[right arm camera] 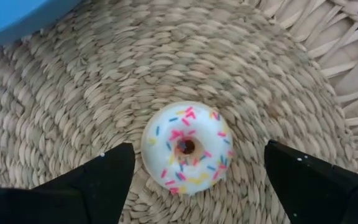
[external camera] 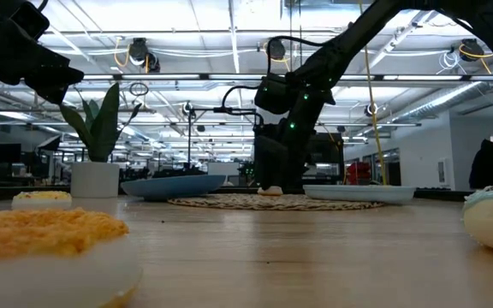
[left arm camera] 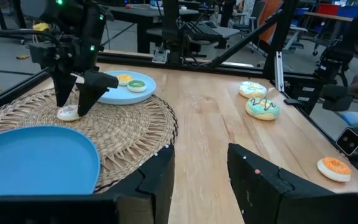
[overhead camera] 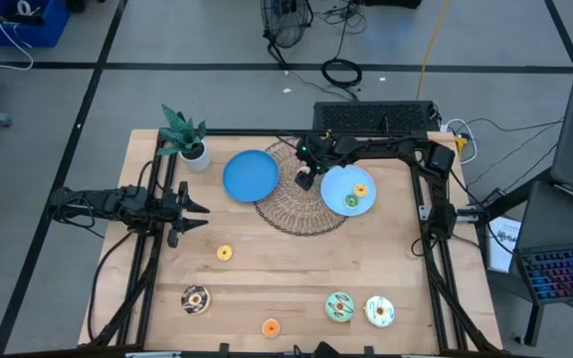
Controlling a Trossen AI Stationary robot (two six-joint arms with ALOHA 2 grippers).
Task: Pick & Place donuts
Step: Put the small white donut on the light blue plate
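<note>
Right gripper (right arm camera: 194,171), spread wide over the sprinkled donut (right arm camera: 186,147) at the mat's (right arm camera: 73,99) centre, risks snagging wicker; left gripper (left arm camera: 201,171) waits open at the table's nine o'clock.

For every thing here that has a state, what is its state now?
Right gripper: open, fingers either side of the sprinkled donut.
Sprinkled donut: flat on the wicker mat, not gripped.
Left gripper: open, holding nothing, over the table's left side.
Left blue plate: bare.
Right blue plate: carries two small donuts, orange and green.
Five donuts on the bare table: lying flat, untouched.
</note>
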